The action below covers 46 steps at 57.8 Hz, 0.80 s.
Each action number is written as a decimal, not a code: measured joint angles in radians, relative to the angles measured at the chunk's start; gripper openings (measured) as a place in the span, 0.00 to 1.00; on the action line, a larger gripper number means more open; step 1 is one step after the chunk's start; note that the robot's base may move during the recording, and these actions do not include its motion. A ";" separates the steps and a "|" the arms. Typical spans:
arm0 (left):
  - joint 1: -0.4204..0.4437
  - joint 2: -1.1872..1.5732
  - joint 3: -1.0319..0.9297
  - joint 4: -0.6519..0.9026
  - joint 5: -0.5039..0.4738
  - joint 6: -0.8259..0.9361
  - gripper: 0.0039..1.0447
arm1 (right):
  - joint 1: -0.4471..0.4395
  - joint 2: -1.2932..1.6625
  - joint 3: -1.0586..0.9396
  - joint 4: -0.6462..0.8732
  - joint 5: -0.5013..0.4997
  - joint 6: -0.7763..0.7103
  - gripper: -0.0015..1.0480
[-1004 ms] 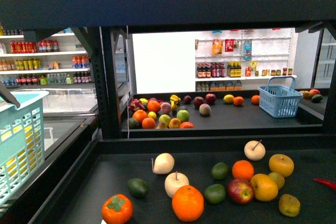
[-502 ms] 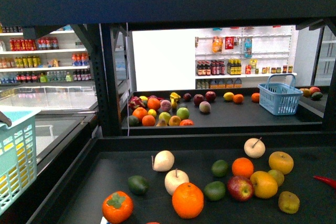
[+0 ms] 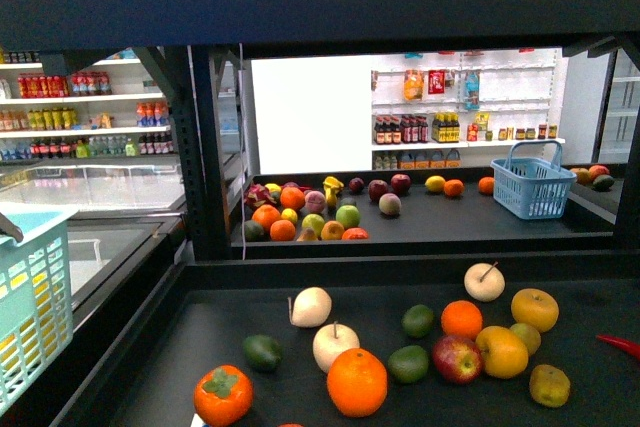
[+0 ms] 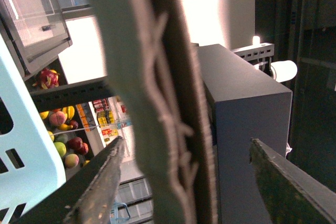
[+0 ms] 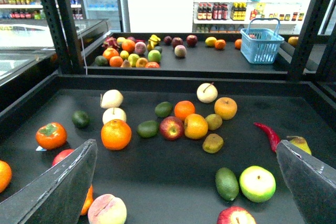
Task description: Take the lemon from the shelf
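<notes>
The lemon [image 3: 527, 338] is a small yellow oval on the near deck of the black shelf [image 3: 200, 337], partly hidden behind a rounder yellow-orange citrus [image 3: 501, 351]. It also shows in the right wrist view, where the lemon [image 5: 213, 121] lies beside that citrus [image 5: 195, 126]. My right gripper [image 5: 185, 142] hangs open above the deck, short of the lemon, with nothing between its fingers. My left gripper [image 4: 185, 141] is open, and a blurred grey-green bar [image 4: 157, 103] runs between its fingers. Neither gripper shows in the front view.
A light-blue basket [image 3: 30, 297] hangs at the left edge. Around the lemon lie a yellow apple [image 3: 535, 309], an orange [image 3: 462, 319], a red apple [image 3: 457, 359] and limes. A red chili [image 5: 269, 134] lies at the right. The far deck [image 3: 440, 222] holds more fruit and a blue basket [image 3: 533, 185].
In the front view the light-blue basket has slid left and lower, so less of it shows. The fruit has not moved.
</notes>
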 joint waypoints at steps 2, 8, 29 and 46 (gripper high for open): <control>0.003 -0.010 -0.002 -0.003 0.000 0.004 0.81 | 0.000 0.000 0.000 0.000 0.000 0.000 0.98; 0.013 -0.051 -0.021 -0.014 0.000 0.018 0.93 | 0.000 0.000 0.000 0.000 0.000 0.000 0.98; 0.018 -0.192 -0.139 -0.145 0.022 0.065 0.93 | 0.000 0.000 0.000 0.000 0.000 0.000 0.98; 0.049 -0.389 -0.265 -0.347 0.032 0.151 0.93 | 0.000 0.000 0.000 0.000 0.000 0.000 0.98</control>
